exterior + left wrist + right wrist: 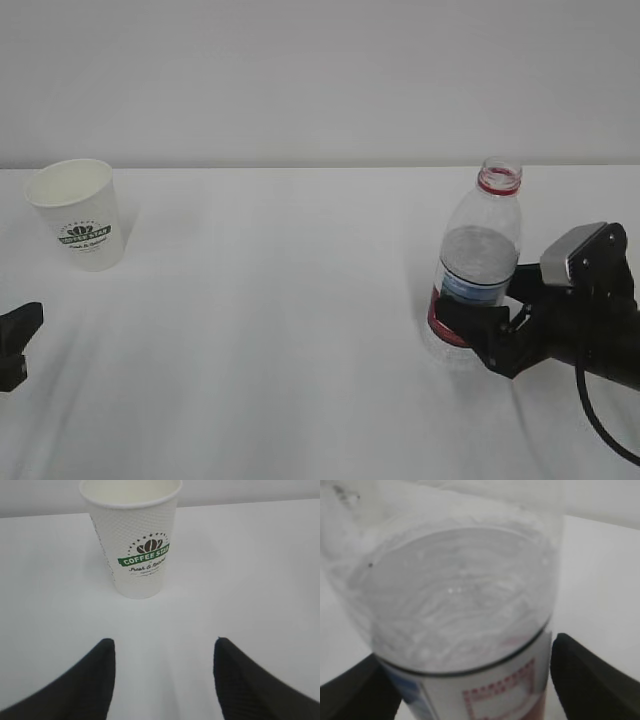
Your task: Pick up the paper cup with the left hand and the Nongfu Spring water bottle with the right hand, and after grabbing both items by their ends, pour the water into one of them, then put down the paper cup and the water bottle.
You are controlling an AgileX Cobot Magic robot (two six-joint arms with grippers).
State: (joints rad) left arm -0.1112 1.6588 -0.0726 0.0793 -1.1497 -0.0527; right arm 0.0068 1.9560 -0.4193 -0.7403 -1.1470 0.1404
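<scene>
While the white worktop (300, 330) stretches across the whole scene, the paper cup (78, 214) stands upright at its far left, near the back edge, with its cream inside showing. Its dimpled side carries a dark coffee-bean crest under a row of small stars, a green band reading "COFFEE STAR" in white, and a script line below that seems to say "Fresh & Natural"; the finer print under that is too small to read. Low at the left edge, the left tool (162, 680) sits well short of the cup, its two black fingers (85, 680) spread apart with bare worktop between them and nothing in its grasp.

Further right, the Nongfu Spring water bottle (478, 265) stands upright with no cap on its red-ringed neck. Its label shows red and blue, yet no brand lettering can be read in any view. The right tool (478, 325) reaches in from the right with its fingers (590, 680) wide apart on either side of the bottle's lower body, at label height.
</scene>
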